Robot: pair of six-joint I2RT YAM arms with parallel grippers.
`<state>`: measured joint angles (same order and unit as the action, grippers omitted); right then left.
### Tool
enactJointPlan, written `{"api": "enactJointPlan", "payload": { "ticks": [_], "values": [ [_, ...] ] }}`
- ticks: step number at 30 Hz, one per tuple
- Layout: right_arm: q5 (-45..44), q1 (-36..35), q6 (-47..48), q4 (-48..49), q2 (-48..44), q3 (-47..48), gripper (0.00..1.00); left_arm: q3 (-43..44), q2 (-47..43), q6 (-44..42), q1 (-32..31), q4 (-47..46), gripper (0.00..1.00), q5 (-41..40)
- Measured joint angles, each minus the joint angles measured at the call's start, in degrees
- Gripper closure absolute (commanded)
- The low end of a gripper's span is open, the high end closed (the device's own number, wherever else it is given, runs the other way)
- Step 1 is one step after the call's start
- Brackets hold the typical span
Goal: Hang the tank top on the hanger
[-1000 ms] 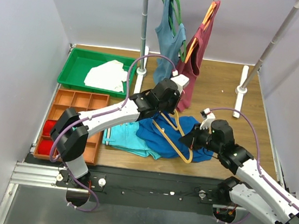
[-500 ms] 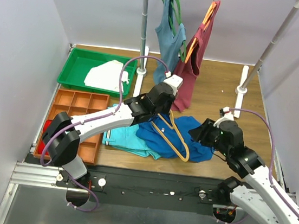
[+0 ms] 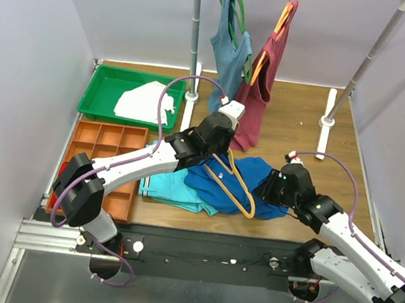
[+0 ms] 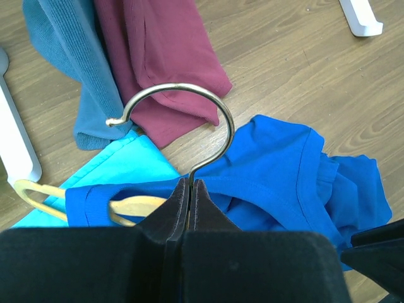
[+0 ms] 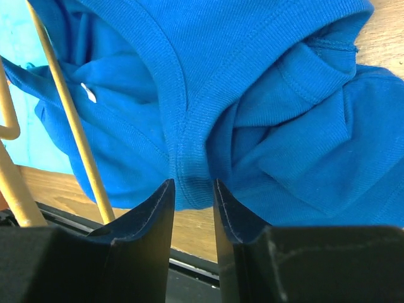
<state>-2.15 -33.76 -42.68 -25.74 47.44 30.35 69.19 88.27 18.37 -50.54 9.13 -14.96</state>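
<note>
From above, the royal blue sleeveless cloth tank top (image 3: 260,175) is lying crumpled near the wooden table's (image 3: 294,126) front edge, with the thin light-orange plastic hanger (image 3: 245,192) slanting over it.

Left wrist view: the left gripper (image 4: 189,184) is pinching the stem of the hanger's metal hook (image 4: 173,86), jaws pressed together.

Right wrist view: the right gripper's (image 5: 192,184) narrowly parted jaws are straddling the top's ribbed edge; they are not clamping it.

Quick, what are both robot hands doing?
Left gripper: closed on the hook of the hanger.
Right gripper: partly open, tips astride the edge of the tank top.
</note>
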Motion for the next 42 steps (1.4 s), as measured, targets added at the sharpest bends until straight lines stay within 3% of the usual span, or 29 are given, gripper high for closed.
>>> {"api": "enactJointPlan", "payload": {
  "ticks": [13, 23, 42],
  "values": [
    [1.0, 0.0, 2.4, -0.9, -0.7, 2.1, 0.58, 0.0, -0.1, 0.2, 0.0, 0.0, 1.00, -0.3],
    [6.8, 0.0, 3.1, 3.4, 5.4, 2.3, 0.58, -0.2, -0.3, 0.1, 0.0, -0.2, 1.00, -0.3],
    [4.5, 0.0, 3.4, 5.2, 11.4, 0.2, 0.52, -0.2, -0.6, 0.2, 0.0, -0.1, 1.00, -0.2]
  ]
}}
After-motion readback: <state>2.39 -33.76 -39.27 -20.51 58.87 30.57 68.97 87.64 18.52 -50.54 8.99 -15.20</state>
